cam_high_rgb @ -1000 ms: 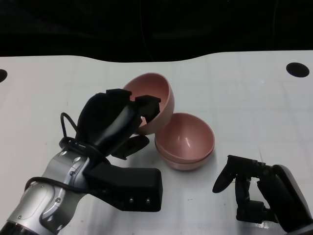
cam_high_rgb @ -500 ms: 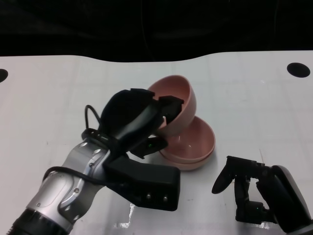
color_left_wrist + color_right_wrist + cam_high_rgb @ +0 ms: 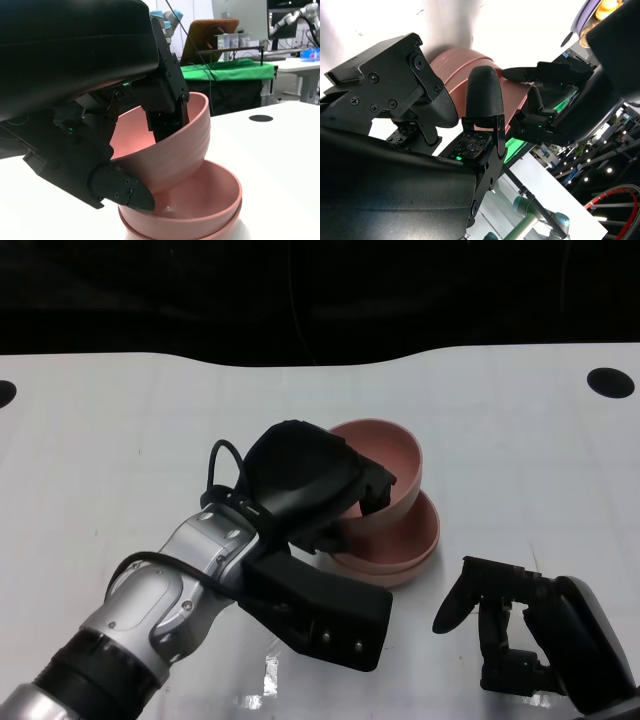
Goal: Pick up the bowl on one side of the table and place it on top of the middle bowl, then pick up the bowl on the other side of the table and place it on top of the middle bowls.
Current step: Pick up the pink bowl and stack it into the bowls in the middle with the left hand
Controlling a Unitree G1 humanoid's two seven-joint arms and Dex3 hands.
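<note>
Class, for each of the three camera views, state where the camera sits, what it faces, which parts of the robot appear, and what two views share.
Head view: above, looking down at the white table; both forearms, left hand, right hand.
Left wrist view: behind the left hand, facing the tilted pink bowl it holds over the stacked bowls.
Right wrist view: behind the right hand, fingers close up.
Shared: head and left wrist views both show the held bowl over the stack.

**Tilted bowl held over the stack**

The left hand (image 3: pixel 100 125) gripped a pink bowl (image 3: pixel 170 145) by its rim, fingers (image 3: pixel 167 107) inside and a thumb (image 3: pixel 122 192) beneath. The bowl tilted, its base dipping into the stacked pink bowls (image 3: pixel 210 210) on the white table (image 3: pixel 280 150). A green-draped bench (image 3: pixel 225 70) stood behind.
</note>
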